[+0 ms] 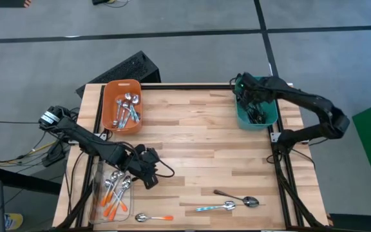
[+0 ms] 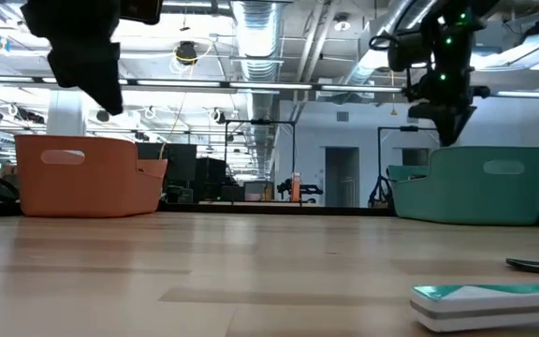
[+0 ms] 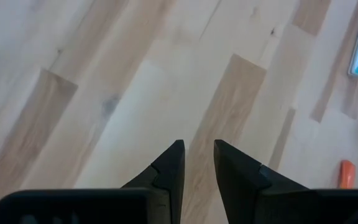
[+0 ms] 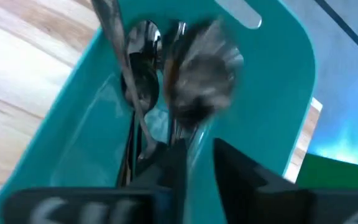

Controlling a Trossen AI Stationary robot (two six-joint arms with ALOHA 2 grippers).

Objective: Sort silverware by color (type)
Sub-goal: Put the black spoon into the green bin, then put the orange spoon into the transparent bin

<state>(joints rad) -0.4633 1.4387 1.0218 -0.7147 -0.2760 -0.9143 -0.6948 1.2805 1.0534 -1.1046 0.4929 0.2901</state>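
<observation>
Right gripper (image 1: 245, 90) hangs over the teal bin (image 1: 267, 120) at the far right of the table. Its fingers stand slightly apart in the right wrist view, and a blurred spoon (image 4: 201, 65) shows just past them, over the dark spoons (image 4: 138, 74) lying in the bin. Whether the blurred spoon is free of the fingers cannot be told.

Left gripper (image 1: 148, 173) hovers over bare wood near the front left, fingers narrowly apart and holding nothing.

Location of the silverware:
- Orange bin (image 1: 113, 126), far left: shiny spoons (image 1: 127, 108).
- Clear tray (image 1: 98, 193), front left: orange-handled spoons (image 1: 113, 193).
- Loose on the table near the front edge: one orange-handled spoon (image 1: 153, 218), one blue-handled spoon (image 1: 215, 207), one dark spoon (image 1: 237, 197).

Risks from this point:
- If the spoon catches on a finger as the right arm lifts, it may be carried out and fall outside the bin.
- A spoon dropped at an angle may rest on the bin wall and tip out.
- The blue-handled and dark spoons lie close together; a pick on one may push the other.
</observation>
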